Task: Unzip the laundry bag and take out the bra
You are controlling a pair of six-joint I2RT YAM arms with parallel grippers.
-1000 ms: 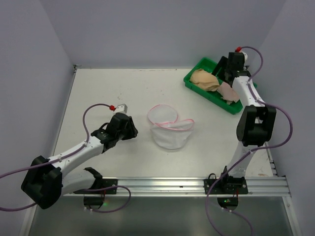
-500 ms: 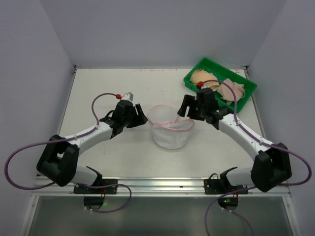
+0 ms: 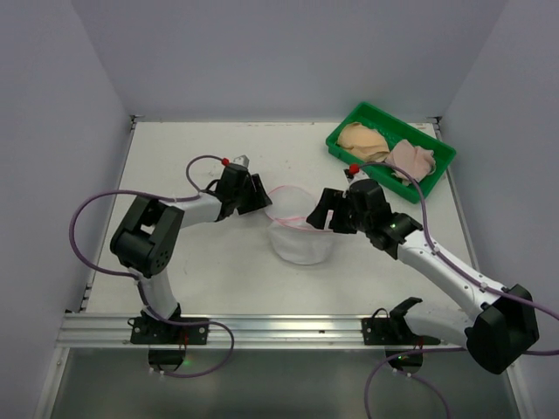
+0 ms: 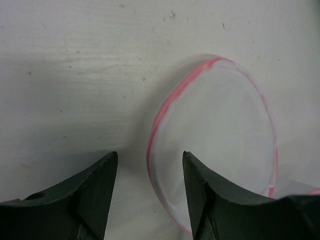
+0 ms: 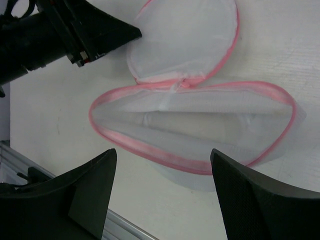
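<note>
The laundry bag (image 3: 300, 240) lies mid-table, white mesh with pink zip trim, unzipped; its round lid flap (image 3: 286, 200) lies flat behind it. In the right wrist view the bag's mouth (image 5: 190, 125) gapes and looks empty. Beige (image 3: 362, 140) and pink (image 3: 410, 160) garments lie in the green tray; I cannot tell which is the bra. My left gripper (image 3: 261, 197) is open at the flap's left edge, with the pink rim (image 4: 156, 132) between its fingertips (image 4: 149, 155). My right gripper (image 3: 327, 215) is open at the bag's right rim, just over the mouth (image 5: 162, 152).
The green plastic tray (image 3: 342, 145) stands at the back right near the wall. The left gripper's black body also shows in the right wrist view (image 5: 75, 35). A metal rail (image 3: 288, 328) runs along the table's near edge.
The right arm swung from the green tray down to the bag's right rim. The left arm reached forward to the flap's left edge. The bag has not moved.
</note>
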